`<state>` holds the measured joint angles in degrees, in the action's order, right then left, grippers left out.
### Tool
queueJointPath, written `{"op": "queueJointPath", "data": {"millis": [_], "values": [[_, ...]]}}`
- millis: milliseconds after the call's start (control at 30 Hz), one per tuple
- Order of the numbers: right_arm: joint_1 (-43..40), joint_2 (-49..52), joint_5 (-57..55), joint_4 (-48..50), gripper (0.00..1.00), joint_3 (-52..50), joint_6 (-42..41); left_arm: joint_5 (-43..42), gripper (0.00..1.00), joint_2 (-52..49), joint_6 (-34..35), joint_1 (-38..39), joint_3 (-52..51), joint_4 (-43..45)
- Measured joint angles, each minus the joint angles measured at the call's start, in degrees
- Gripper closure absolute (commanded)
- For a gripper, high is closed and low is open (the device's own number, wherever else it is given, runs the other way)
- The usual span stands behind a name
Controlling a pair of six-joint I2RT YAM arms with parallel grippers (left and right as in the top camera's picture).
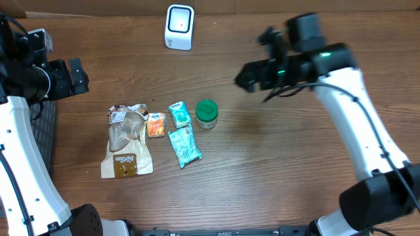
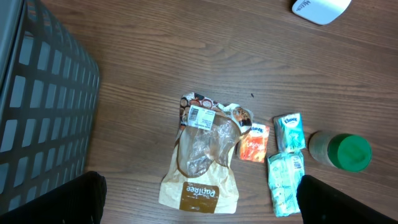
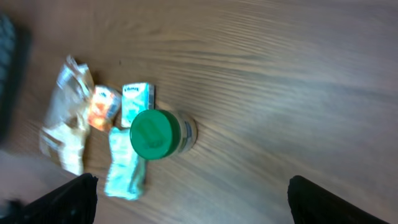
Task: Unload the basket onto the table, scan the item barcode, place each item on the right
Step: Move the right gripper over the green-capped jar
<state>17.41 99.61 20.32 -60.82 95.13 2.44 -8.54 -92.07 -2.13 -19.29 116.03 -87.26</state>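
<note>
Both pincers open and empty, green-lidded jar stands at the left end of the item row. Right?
Not quite: the green-lidded jar stands at the right end of the row, beside a Kleenex pack; the brown bag holds the left end. The overhead view shows it. The left pincer and right pincer are open and empty.

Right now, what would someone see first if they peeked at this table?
The bright green lid of a small jar near the middle pops out first. Just left of it lie small packets and a crinkled brown snack bag. A white scanner stands at the far edge.
</note>
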Motion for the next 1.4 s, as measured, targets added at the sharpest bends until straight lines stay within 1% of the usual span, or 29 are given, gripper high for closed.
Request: {"op": "queueJointPath", "data": {"millis": [33,167,300,400,533,833,1400], "values": [[2.99,0.70,-2.49,0.50,0.05,0.00,1.49,0.00,0.01,0.00,0.00,0.00,0.00,0.00],[10.51,2.69,-9.14,2.16,0.05,0.00,6.56,0.00,0.00,0.00,0.00,0.00,0.00,0.00],[14.84,4.20,-15.28,3.19,0.05,0.00,10.97,0.00,0.00,0.00,0.00,0.00,0.00,0.00],[15.63,4.50,-17.70,3.91,0.05,0.00,12.68,0.00,0.00,0.00,0.00,0.00,0.00,0.00],[15.63,6.19,-18.12,4.22,0.05,0.00,14.19,0.00,0.00,0.00,0.00,0.00,0.00,0.00],[15.69,13.20,-14.29,6.36,0.06,0.00,16.72,0.00,0.00,0.00,0.00,0.00,0.00,0.02],[19.34,18.62,-11.67,6.14,0.05,0.00,18.58,0.00,0.00,0.00,0.00,0.00,0.00,0.00]]}}
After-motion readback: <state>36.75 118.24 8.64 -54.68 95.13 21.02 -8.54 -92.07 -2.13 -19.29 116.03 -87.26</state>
